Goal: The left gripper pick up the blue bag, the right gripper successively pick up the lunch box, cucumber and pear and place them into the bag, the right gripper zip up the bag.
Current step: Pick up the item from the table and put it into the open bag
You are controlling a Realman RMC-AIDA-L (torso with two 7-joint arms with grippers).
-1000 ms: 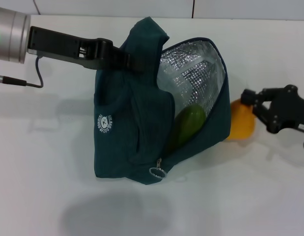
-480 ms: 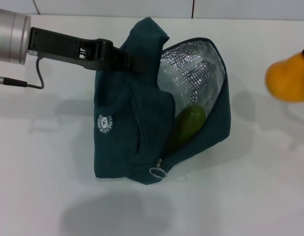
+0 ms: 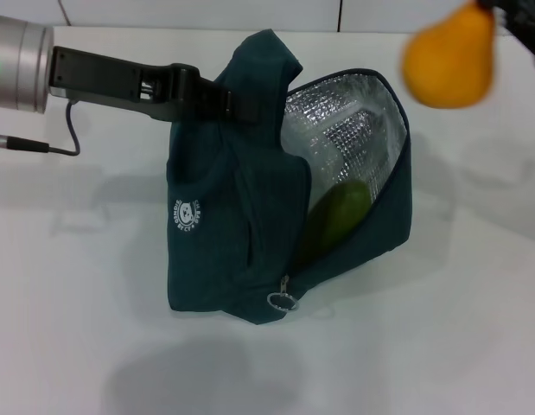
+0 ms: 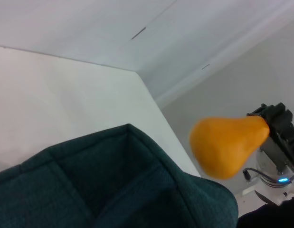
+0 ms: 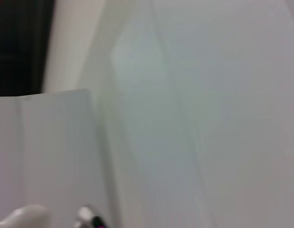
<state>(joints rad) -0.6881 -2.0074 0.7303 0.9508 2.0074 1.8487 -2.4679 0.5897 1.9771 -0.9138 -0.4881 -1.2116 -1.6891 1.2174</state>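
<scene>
Pear (image 3: pixel 449 65) hangs at the upper right of your head view, above and right of the bag's mouth, stem end up — the right claw (image 4: pixel 275 124) is clamped on that narrow end, seen best from the left wrist. Your left claw (image 3: pixel 217 102) is pinched shut on the bag (image 3: pixel 224 233) at its top left, holding it upright on the white table (image 3: pixel 77 303). Inside the open foil lining the cucumber (image 3: pixel 340 216) leans against the right wall.
</scene>
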